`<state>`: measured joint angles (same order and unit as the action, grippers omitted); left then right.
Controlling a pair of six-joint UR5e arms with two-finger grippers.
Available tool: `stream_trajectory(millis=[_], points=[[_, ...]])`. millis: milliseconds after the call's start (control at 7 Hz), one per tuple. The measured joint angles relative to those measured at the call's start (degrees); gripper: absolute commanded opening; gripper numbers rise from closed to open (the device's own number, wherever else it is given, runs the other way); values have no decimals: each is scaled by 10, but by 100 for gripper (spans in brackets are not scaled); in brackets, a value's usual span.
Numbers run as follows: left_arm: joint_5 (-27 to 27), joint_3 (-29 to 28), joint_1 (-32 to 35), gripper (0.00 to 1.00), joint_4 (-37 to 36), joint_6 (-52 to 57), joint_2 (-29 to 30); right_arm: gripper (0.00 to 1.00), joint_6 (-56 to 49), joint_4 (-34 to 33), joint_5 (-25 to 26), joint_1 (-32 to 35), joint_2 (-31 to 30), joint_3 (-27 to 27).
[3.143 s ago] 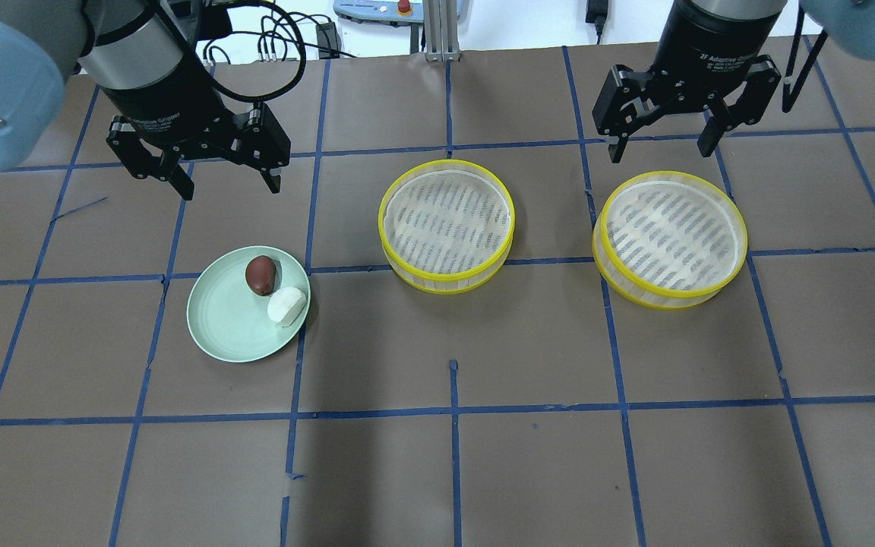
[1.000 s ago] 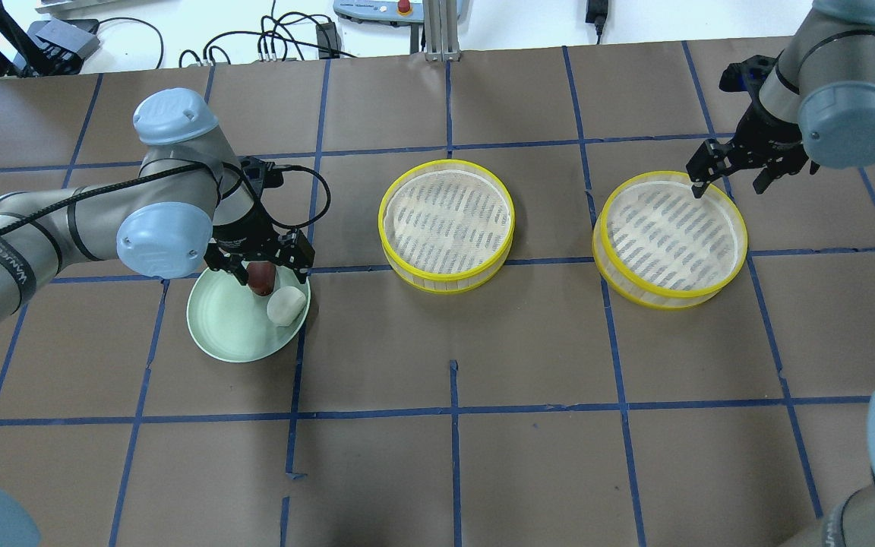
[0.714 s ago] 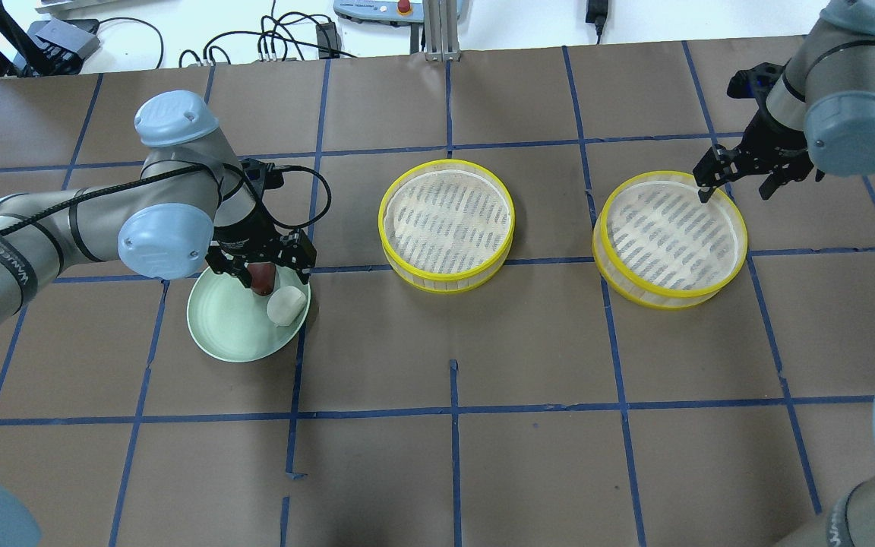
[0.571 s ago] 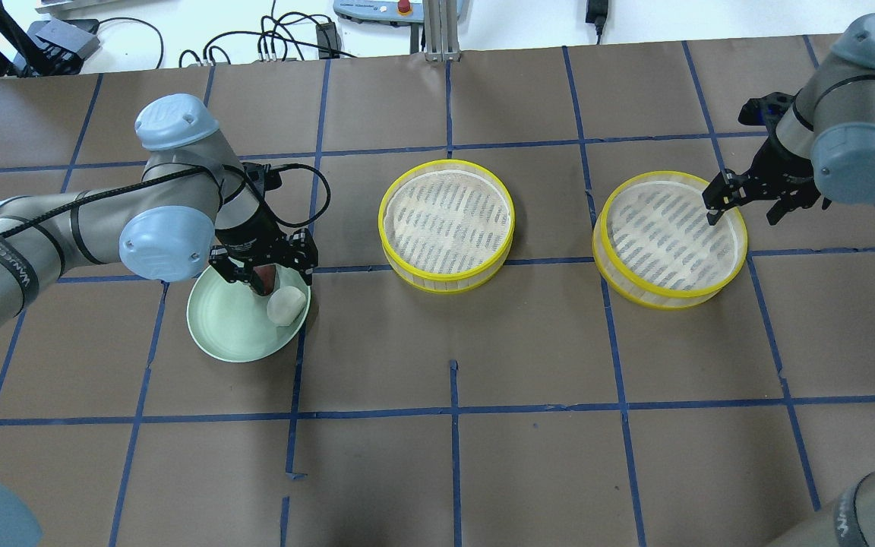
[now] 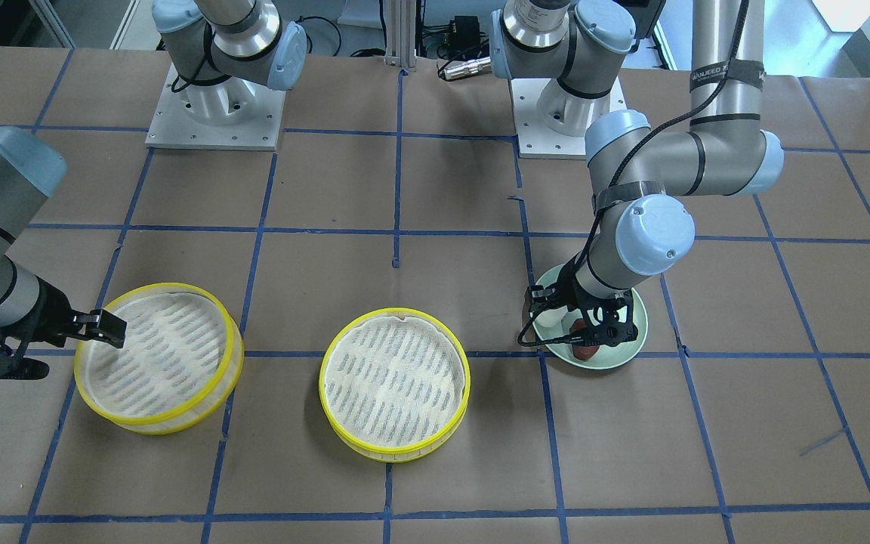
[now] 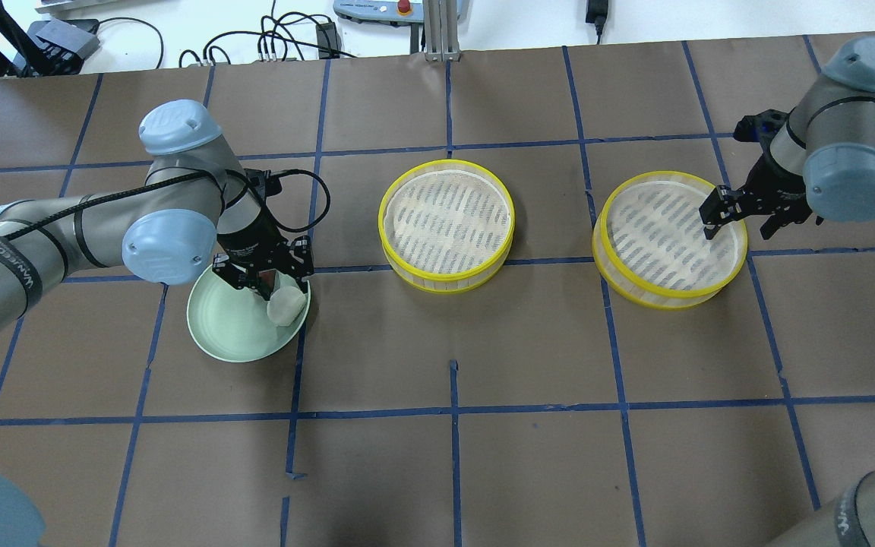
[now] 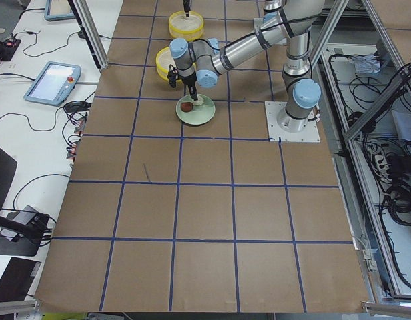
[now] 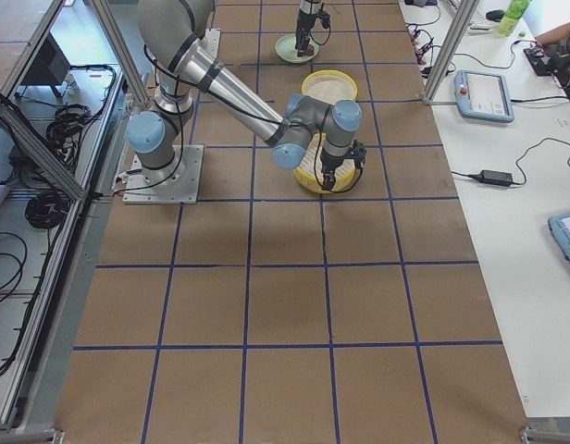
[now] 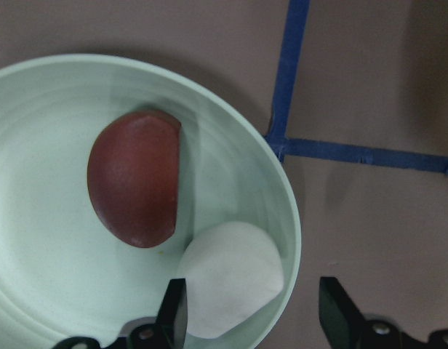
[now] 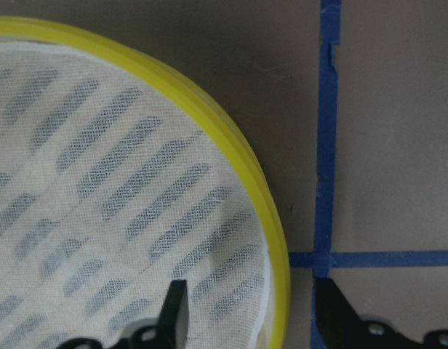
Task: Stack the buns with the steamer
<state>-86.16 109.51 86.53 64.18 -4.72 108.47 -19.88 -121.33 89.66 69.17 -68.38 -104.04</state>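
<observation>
Left wrist: end effector (image 9: 253, 320) open, astride wht bun (image 9: 235, 280).

Robotics lab: teach pendants (image 7: 54, 81), aluminium frame posts (image 7: 91, 33), loose cabling (image 7: 392, 193), arm base plate (image 7: 292, 125) bolted to tape-gridded table (image 7: 205, 220).

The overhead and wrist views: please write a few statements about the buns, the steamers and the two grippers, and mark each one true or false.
1. The white bun and the brown bun both lie on the green plate. True.
2. One steamer is stacked on the other. False: the middle steamer and the right steamer stand apart, side by side.
3. The left gripper is shut on the brown bun. False: it is open, low over the plate, holding nothing.
4. The right gripper is open, one finger inside the right steamer's rim and one outside. True.
</observation>
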Motion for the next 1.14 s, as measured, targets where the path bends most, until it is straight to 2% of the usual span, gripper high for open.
stream_trajectory(millis=[143, 286, 429, 857, 1143], points=[[-1, 0, 0, 30, -1, 1, 4, 3, -1, -3, 2, -1, 1, 0], [-1, 0, 0, 13, -1, 4, 6, 2, -3, -2, 14, -1, 0, 1], [-2, 0, 0, 1, -1, 8, 8, 1, -2, 2, 31, -2, -3, 4], [-24, -11, 0, 0, 1, 60, -1, 2, 0, 17, 41, -2, -9, 38], [-16, -60, 2, 0, 28, 31, -13, 3, 2, 33, 41, 0, -13, 60]])
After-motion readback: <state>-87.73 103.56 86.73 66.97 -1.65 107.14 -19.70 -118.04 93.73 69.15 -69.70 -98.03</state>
